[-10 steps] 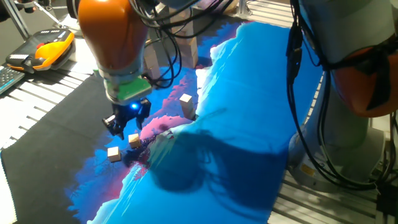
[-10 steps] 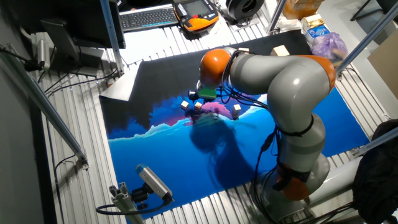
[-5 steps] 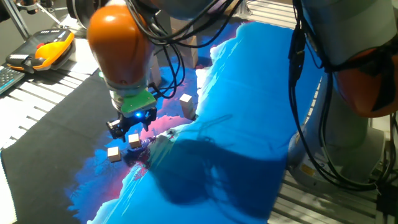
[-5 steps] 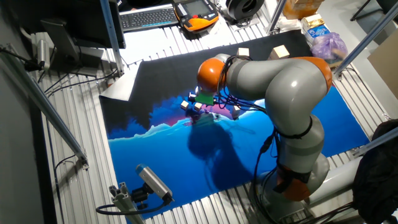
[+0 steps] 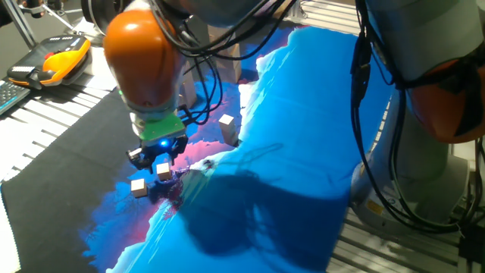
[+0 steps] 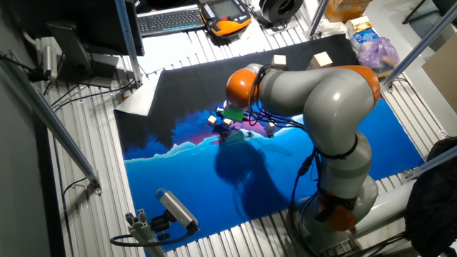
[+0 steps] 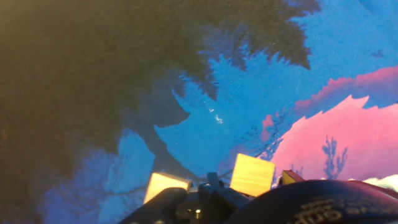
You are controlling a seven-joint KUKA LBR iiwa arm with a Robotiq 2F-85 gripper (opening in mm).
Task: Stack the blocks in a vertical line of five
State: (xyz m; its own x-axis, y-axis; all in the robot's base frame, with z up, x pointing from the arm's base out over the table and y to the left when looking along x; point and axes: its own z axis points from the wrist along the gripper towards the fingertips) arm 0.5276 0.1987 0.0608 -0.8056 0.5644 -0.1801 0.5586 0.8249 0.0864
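Small tan wooden blocks lie on the blue and pink mat (image 5: 288, 152). One block (image 5: 164, 172) sits just under my gripper (image 5: 157, 158), and another (image 5: 138, 186) lies a little to its left. A third block (image 5: 226, 120) rests on a pale upright piece further right. The hand view shows two blocks close in at the bottom edge, one (image 7: 252, 174) right of the other (image 7: 166, 183). In the other fixed view the gripper (image 6: 223, 120) hovers low over the same pair of blocks (image 6: 213, 121). The fingers look spread, with nothing held.
Two larger pale wooden blocks (image 6: 322, 58) stand at the mat's far black edge. An orange and black pendant (image 5: 53, 59) lies off the mat at left. Black cables (image 5: 364, 114) hang along my arm. The mat's black part (image 5: 68, 152) borders the blocks.
The gripper has come down, closer over the block beneath it. The blocks have not moved.
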